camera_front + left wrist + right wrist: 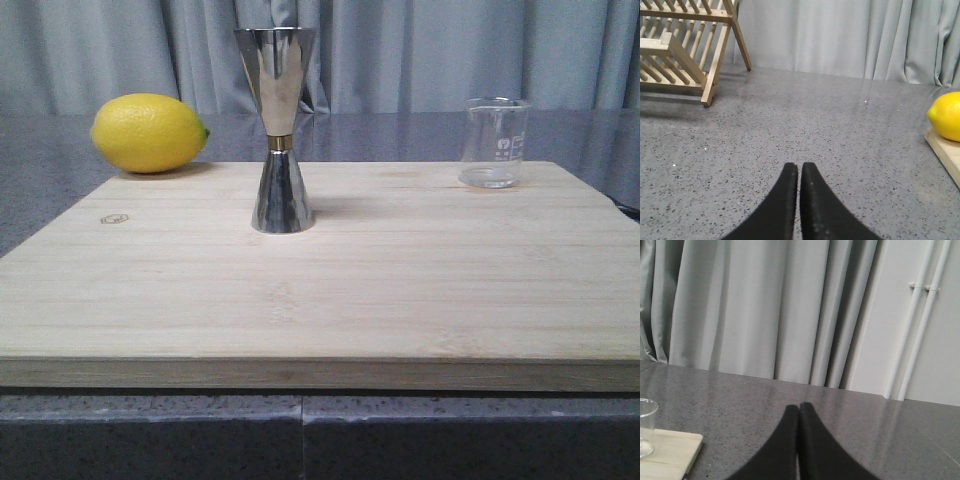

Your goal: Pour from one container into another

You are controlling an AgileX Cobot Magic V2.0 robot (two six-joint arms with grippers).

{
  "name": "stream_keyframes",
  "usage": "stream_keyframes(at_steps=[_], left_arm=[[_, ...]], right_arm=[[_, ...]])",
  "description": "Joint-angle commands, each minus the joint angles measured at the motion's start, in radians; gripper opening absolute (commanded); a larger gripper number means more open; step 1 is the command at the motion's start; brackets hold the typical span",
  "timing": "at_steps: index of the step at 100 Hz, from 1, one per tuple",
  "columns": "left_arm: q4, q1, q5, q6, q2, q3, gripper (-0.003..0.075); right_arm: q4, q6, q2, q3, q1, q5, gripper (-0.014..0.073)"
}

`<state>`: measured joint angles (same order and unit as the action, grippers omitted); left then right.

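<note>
Shiny silver metal makes up the tall hourglass-shaped measuring cup (pixel 277 130). It stands upright near the middle of the pale wooden cutting board (pixel 320 300). The small clear glass beaker (pixel 494 142) stands upright too, near the board's far right corner, well apart from the metal cup. A bright yellow lemon (pixel 149 132) lies at the far left, on the board's back corner.

My left gripper (pixel 799 172) has its two black fingers pressed together and holds nothing. It hangs over the bare desk, off to the left of the board, with a wooden dish rack (pixel 685 45) further away. My right gripper (pixel 799 412) is closed the same way, with nothing in it, off to the right of the board near the beaker.

The beaker looks empty to me, but I cannot be sure. I cannot see inside the metal cup. So this could be a time with the pouring to come, or a time with everything set back down.
</note>
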<state>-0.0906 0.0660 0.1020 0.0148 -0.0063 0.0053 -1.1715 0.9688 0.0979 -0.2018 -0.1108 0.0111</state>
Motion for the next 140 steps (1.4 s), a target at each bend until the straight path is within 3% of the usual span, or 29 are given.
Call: stream_keyframes(at_steps=[1,61,68,82,92,113,140], left_arm=[[-0.010,0.004,-0.077,0.002,-0.023,0.027,-0.0018],[-0.010,0.004,-0.075,0.002,-0.023,0.027,-0.0019],[-0.010,0.004,-0.075,0.002,-0.023,0.027,-0.0019],[-0.010,0.004,-0.075,0.002,-0.023,0.027,-0.0018],[-0.010,0.004,-0.075,0.002,-0.023,0.027,-0.0019],[-0.010,0.004,-0.075,0.002,-0.023,0.027,-0.0018],[-0.010,0.004,-0.075,0.002,-0.023,0.027,-0.0019]], right_arm=[[-0.005,-0.001,0.009,-0.026,-0.003,-0.029,-0.0071],[0.015,-0.024,0.009,-0.024,0.003,0.015,-0.0072],[0.189,-0.151,0.009,-0.024,0.006,0.059,-0.0072],[0.629,-0.572,0.009,-0.018,0.055,0.064,-0.0072],[0.807,-0.771,0.009,-0.018,0.116,0.068,-0.0072],[0.889,-0.800,-0.004,0.039,0.215,0.064,-0.0072],[0.981,-0.800,-0.127,0.168,0.186,0.035,-0.0072]])
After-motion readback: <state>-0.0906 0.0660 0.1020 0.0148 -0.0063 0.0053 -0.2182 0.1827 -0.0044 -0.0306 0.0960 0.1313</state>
